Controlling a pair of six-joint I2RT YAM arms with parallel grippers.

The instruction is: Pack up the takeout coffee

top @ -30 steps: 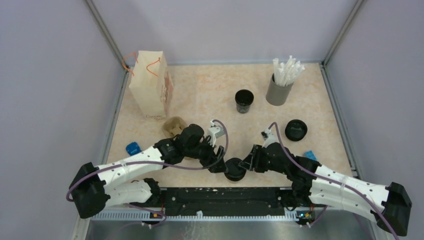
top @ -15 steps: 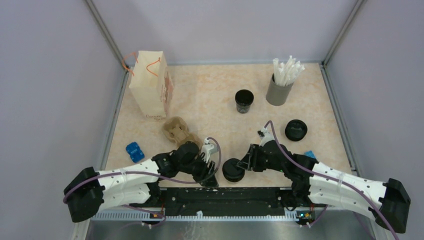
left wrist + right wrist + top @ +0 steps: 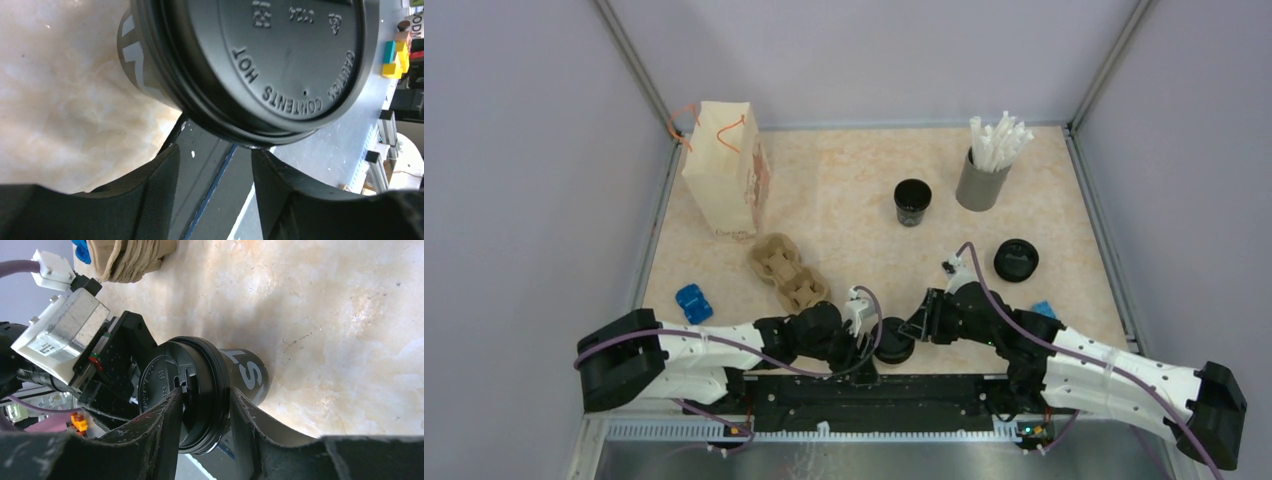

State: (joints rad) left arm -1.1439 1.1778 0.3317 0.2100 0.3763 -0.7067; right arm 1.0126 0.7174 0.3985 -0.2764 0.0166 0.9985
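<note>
A black coffee cup with a black lid (image 3: 893, 340) is at the table's near edge, between both grippers. My right gripper (image 3: 916, 326) is shut on its lid rim; in the right wrist view the fingers (image 3: 167, 415) clamp the lid of the cup (image 3: 246, 376) on both sides, gripper (image 3: 205, 392). My left gripper (image 3: 865, 346) is open and empty just left of the cup. In the left wrist view the lidded cup (image 3: 280, 55) fills the top, above the gripper (image 3: 214, 155). A brown cup carrier (image 3: 786, 271) and a paper bag (image 3: 724, 170) are to the left.
An open black cup (image 3: 912, 201) and a grey holder of white straws (image 3: 982, 176) stand at the back. A loose black lid (image 3: 1016, 260) lies on the right. Small blue packets lie at the left (image 3: 692, 301) and right (image 3: 1044, 310). The black base rail (image 3: 864, 392) runs along the near edge.
My left arm pulled back from over the carrier to the near edge and now sits beside the cup. The right gripper stays on the cup, which has hardly shifted.
</note>
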